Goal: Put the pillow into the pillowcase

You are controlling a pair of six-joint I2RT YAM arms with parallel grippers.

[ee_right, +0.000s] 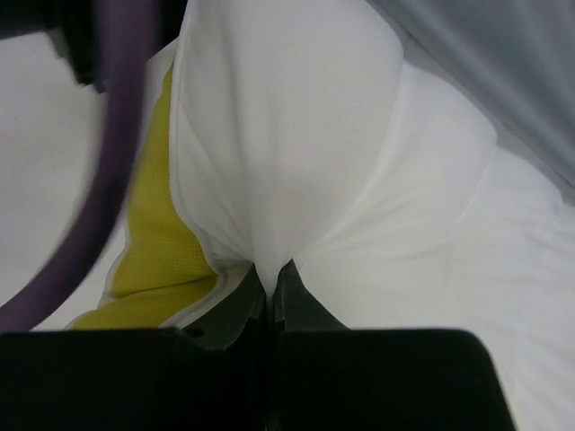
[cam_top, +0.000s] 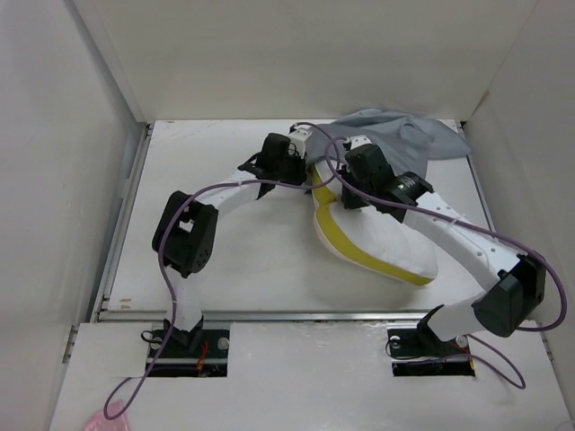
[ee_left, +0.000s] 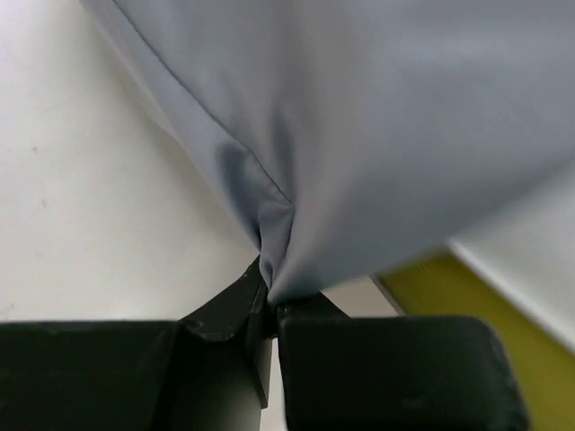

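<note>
The white pillow (cam_top: 386, 242) with its yellow band lies at the table's centre right, its far end under both grippers. The grey pillowcase (cam_top: 404, 135) is bunched at the back right. My left gripper (cam_top: 305, 166) is shut on a fold of the pillowcase (ee_left: 359, 135), pinched at the fingertips (ee_left: 268, 292); the pillow's yellow band (ee_left: 458, 287) shows just beyond. My right gripper (cam_top: 346, 184) is shut on a fold of the pillow's white fabric (ee_right: 278, 162), pinched at the fingertips (ee_right: 269, 274), next to the yellow band (ee_right: 157, 233).
White enclosure walls (cam_top: 54, 162) stand on the left, back and right. A purple cable (ee_right: 112, 153) crosses the right wrist view on the left. Bare white table (cam_top: 234, 260) lies left of the pillow.
</note>
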